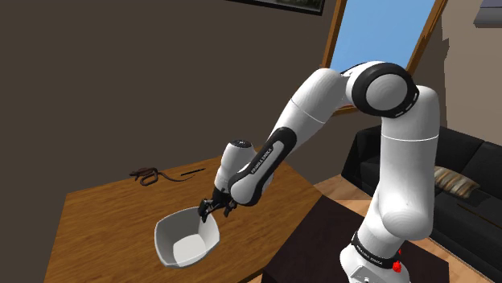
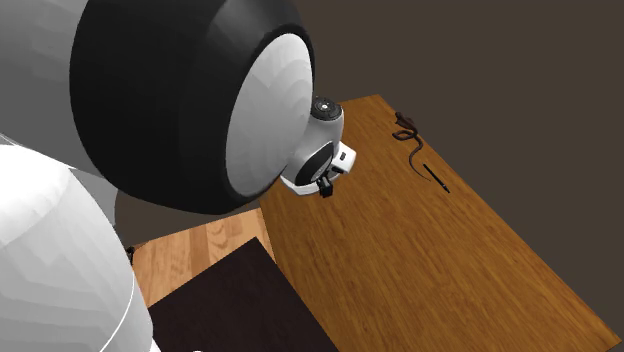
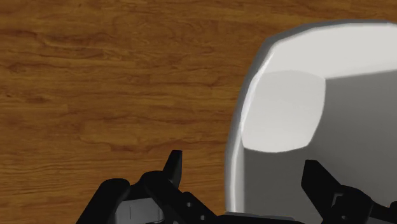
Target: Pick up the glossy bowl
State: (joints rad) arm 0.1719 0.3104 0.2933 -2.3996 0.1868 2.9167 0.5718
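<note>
A white glossy bowl [image 1: 187, 238] stands on the wooden table [image 1: 104, 217] near its front edge; part of it also peeks out below the wrist, bowl [image 2: 346, 157]. My black gripper [image 1: 216, 209] hangs at the bowl's rim on the side nearest the arm. In the wrist view the gripper [image 3: 245, 173] is open and straddles the bowl's [image 3: 286, 114] wall. One fingertip [image 3: 173, 167] is outside over the wood and the other [image 3: 316, 175] is inside the bowl. Neither finger touches the wall.
A dark looped cord [image 1: 148, 173] and a thin dark stick [image 1: 191, 171] lie at the far side of the table, also seen as cord [image 2: 405, 128] and stick [image 2: 437, 177]. A dark stand [image 1: 322, 241] adjoins the table. A black sofa [image 1: 471, 161] stands behind the arm.
</note>
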